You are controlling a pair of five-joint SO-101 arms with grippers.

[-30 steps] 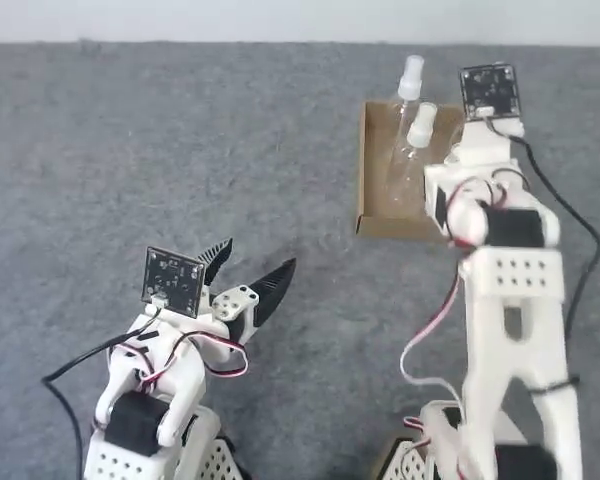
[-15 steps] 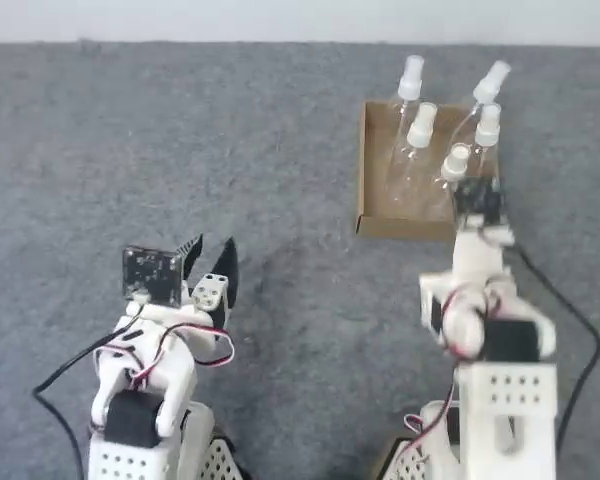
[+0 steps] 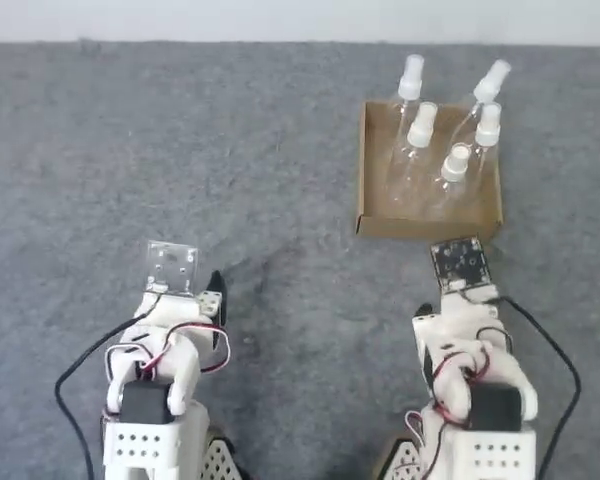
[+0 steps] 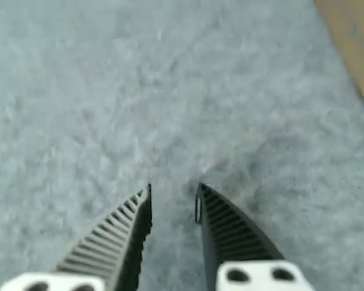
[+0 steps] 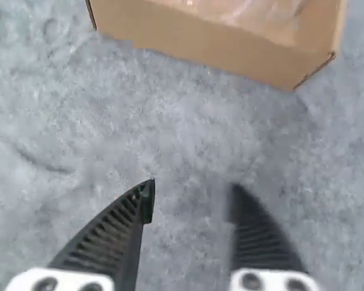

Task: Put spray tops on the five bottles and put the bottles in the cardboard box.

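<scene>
At one o'clock on the carpet (image 3: 180,130), five topped bottles (image 3: 421,128) are resting in the cardboard box (image 3: 364,175). The left gripper (image 4: 173,201) is hovering slightly parted and the right gripper (image 5: 191,200) slightly parted too, both over open carpet.

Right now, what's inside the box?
Five clear bottles, each with a white spray top, stand in the box. Their bases, and anything lying under them, cannot be made out.

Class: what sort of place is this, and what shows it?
Likely a robotics lab bench: a small white left arm and right arm sit side by side on a grey-covered table, facing a box of spray bottles.
</scene>
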